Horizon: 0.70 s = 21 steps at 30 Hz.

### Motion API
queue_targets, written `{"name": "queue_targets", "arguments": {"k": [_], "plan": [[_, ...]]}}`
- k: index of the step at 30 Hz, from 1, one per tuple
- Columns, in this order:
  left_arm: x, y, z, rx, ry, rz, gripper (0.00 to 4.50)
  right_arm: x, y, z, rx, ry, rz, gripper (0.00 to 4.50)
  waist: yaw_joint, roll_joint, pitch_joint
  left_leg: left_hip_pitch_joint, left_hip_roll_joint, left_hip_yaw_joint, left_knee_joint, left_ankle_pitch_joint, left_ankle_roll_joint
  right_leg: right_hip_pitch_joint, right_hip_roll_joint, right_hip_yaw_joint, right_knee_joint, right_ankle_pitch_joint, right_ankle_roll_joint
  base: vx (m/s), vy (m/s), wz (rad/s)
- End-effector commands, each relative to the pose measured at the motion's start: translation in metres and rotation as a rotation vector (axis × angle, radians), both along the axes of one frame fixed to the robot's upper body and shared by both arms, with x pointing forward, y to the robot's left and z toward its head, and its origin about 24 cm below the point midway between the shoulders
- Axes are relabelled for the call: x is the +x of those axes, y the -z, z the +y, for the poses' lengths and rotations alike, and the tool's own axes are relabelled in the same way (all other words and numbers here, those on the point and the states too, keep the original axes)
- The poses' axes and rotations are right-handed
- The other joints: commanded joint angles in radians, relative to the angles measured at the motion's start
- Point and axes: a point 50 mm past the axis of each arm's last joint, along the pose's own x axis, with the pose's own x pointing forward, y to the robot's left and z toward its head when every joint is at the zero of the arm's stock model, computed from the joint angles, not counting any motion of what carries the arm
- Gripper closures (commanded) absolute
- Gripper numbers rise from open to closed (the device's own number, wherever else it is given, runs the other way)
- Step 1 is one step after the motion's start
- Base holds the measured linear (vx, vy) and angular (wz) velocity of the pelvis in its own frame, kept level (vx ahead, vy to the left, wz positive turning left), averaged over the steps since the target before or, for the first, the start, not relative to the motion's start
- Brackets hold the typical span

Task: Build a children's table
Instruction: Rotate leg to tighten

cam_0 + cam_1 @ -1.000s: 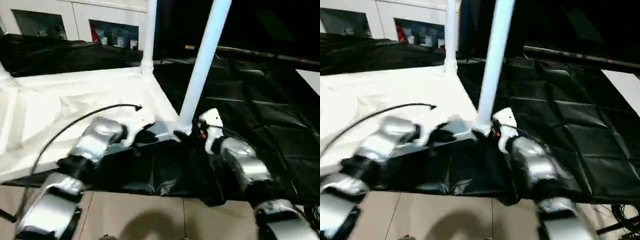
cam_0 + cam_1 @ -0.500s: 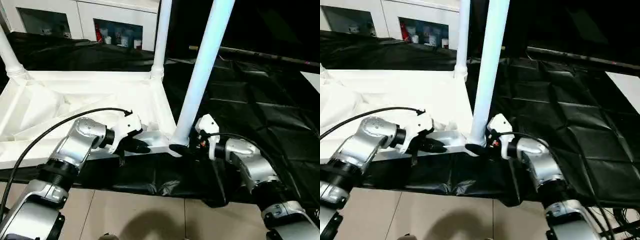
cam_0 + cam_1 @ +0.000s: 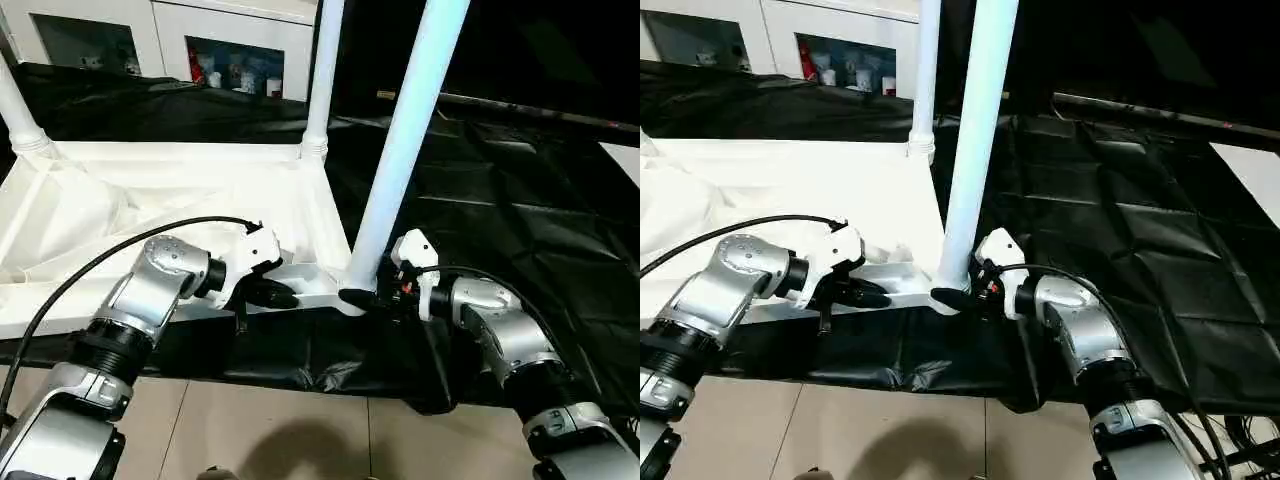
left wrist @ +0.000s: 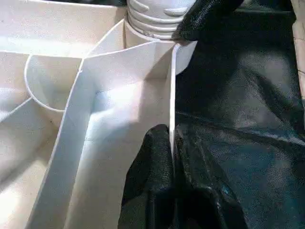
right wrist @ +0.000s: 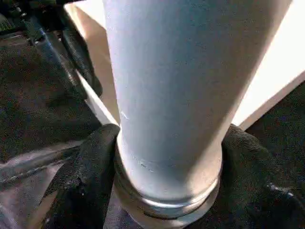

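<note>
The white tabletop (image 3: 150, 200) lies upside down on the black-draped work table (image 3: 520, 210), ribbed underside up, its long axis running from nine o'clock to three o'clock across the head view. Three legs stand up out of its corner sockets: the near-right leg (image 3: 405, 140) rises from about six o'clock and leans slightly toward one o'clock, the far-right leg (image 3: 322, 75) stands almost straight at twelve o'clock, and a far-left leg (image 3: 18, 110) pokes up at ten o'clock.

Down at the near-right corner, the right gripper (image 3: 970, 295) has its two black fingers (image 5: 90, 162) spread to the width of the leg's base and wrapped on either side of it, both pads pressed against its ribbed collar.

Over at eight o'clock from that corner, the left gripper (image 3: 275, 294) is squeezed narrow, pinching the thin near rim of the tabletop between its fingertips (image 4: 152, 162), one inside the wall and one outside against the black cloth.
</note>
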Motion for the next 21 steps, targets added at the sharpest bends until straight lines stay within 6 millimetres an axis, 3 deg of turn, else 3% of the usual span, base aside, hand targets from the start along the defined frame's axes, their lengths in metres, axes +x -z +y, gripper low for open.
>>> {"name": "queue_targets", "arguments": {"k": [1, 3, 4, 6, 7, 8, 12, 16, 17, 19, 20, 21], "plan": [[0.005, -0.003, -0.027, -0.058, 0.001, -0.046, 4.5, 0.015, 0.003, 0.0, 0.005, 0.232, 0.022, 1.74, 0.0, 0.007, -0.062, -0.01, 0.002, 0.016, -0.06, -0.079, 0.028, 0.062, -0.07, 0.049, -0.075, -0.113, -0.191, 0.0, 0.0, 0.0], [0.01, -0.001, -0.035, -0.05, -0.044, -0.074, 4.5, 0.02, 0.006, 0.004, 0.009, 0.341, 0.04, 1.75, -0.007, 0.007, -0.061, -0.01, 0.0, 0.014, -0.063, -0.088, 0.003, 0.061, -0.069, 0.05, -0.078, -0.152, -0.179, 0.0, 0.0, 0.0], [0.011, -0.001, -0.037, -0.052, -0.051, -0.077, 4.5, 0.021, 0.006, 0.004, 0.006, 0.356, 0.038, 1.75, -0.006, 0.004, -0.062, -0.008, 0.0, 0.015, -0.061, -0.093, 0.0, 0.061, -0.07, 0.051, -0.079, -0.163, -0.172, 0.0, 0.0, 0.0], [0.022, 0.001, -0.06, -0.067, -0.159, -0.125, 4.5, 0.031, 0.009, 0.016, -0.019, 0.552, 0.04, 1.75, -0.007, 0.005, -0.062, -0.007, -0.001, 0.017, -0.06, -0.088, -0.005, 0.058, -0.069, 0.053, -0.079, -0.154, -0.167, 0.0, 0.0, 0.0], [0.022, 0.001, -0.06, -0.067, -0.159, -0.125, 4.5, 0.031, 0.009, 0.016, -0.019, 0.552, 0.04, 1.75, -0.008, 0.005, -0.063, -0.005, -0.002, 0.018, -0.06, -0.085, -0.009, 0.055, -0.068, 0.054, -0.079, -0.151, -0.166, 0.0, 0.0, 0.0], [0.025, 0.001, -0.07, -0.07, -0.192, -0.138, 4.5, 0.033, 0.008, 0.023, -0.013, 0.589, 0.035, 1.75, -0.004, 0.005, -0.065, -0.006, -0.002, 0.016, -0.06, -0.081, -0.011, 0.06, -0.069, 0.053, -0.075, -0.138, -0.163, 0.0, 0.0, 0.0], [0.027, 0.002, -0.081, -0.069, -0.215, -0.157, 4.5, 0.035, 0.004, 0.036, 0.001, 0.582, 0.017, 1.75, 0.001, 0.001, -0.068, -0.01, -0.006, 0.019, -0.056, -0.038, 0.023, 0.065, -0.066, 0.054, -0.067, -0.022, -0.166, 0.0, 0.0, 0.0], [0.027, 0.0, -0.086, -0.078, -0.2, -0.177, 4.5, 0.034, -0.004, 0.05, 0.051, 0.471, -0.038, 1.75, 0.004, 0.001, -0.065, -0.01, -0.004, 0.019, -0.057, -0.061, 0.032, 0.064, -0.068, 0.052, -0.071, -0.057, -0.167, 0.0, 0.0, 0.0], [0.027, 0.0, -0.085, -0.078, -0.199, -0.177, 4.5, 0.034, -0.004, 0.05, 0.053, 0.467, -0.039, 1.05, 0.005, 0.0, -0.066, -0.01, -0.004, 0.018, -0.057, -0.063, 0.034, 0.065, -0.068, 0.052, -0.071, -0.061, -0.166, 0.0, 0.0, 0.0], [0.026, 0.0, -0.082, -0.08, -0.183, -0.176, 4.5, 0.034, -0.007, 0.047, 0.072, 0.453, -0.053, 1.0, 0.004, 0.0, -0.066, -0.012, -0.003, 0.018, -0.057, -0.06, 0.039, 0.065, -0.068, 0.052, -0.071, -0.054, -0.167, 0.0, 0.0, 0.0], [0.025, 0.0, -0.079, -0.078, -0.169, -0.175, 4.5, 0.034, -0.009, 0.045, 0.089, 0.432, -0.06, 0.85, 0.005, 0.009, -0.066, -0.011, -0.004, 0.017, -0.057, -0.055, 0.04, 0.065, -0.069, 0.052, -0.069, -0.045, -0.171, 0.0, 0.0, 0.0], [0.025, 0.001, -0.077, -0.077, -0.162, -0.174, 4.5, 0.034, -0.01, 0.043, 0.097, 0.421, -0.064, 0.68, 0.004, 0.006, -0.066, -0.011, -0.003, 0.017, -0.057, -0.059, 0.044, 0.066, -0.068, 0.051, -0.071, -0.042, -0.172, 0.0, 0.0, 0.0]]}}
